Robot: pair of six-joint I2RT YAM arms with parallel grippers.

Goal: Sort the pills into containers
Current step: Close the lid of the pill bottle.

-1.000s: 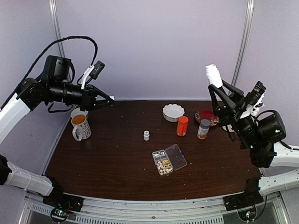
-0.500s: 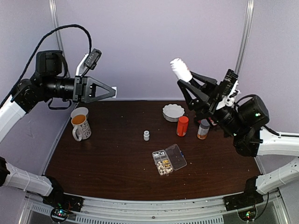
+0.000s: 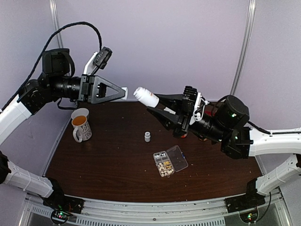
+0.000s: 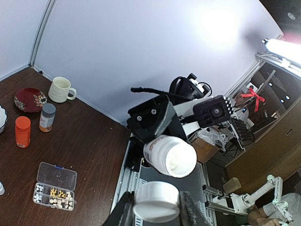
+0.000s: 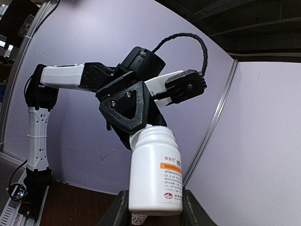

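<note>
High above the counter (image 3: 108, 155), your right claw (image 3: 153, 102) is clamping the white bottle (image 3: 146, 97) by its base, long axis near level, mouth facing your left claw (image 3: 123, 93), which is pinching the cap (image 3: 124, 89); pills (image 3: 164, 165) are sitting in the organizer box (image 3: 170, 161) well below, nearer the right one

organizer box (image 3: 178, 158) mid-table, pills (image 3: 164, 165) in its left cells, small bottle (image 3: 147, 136) behind it, mug (image 3: 81, 127) far left
</note>
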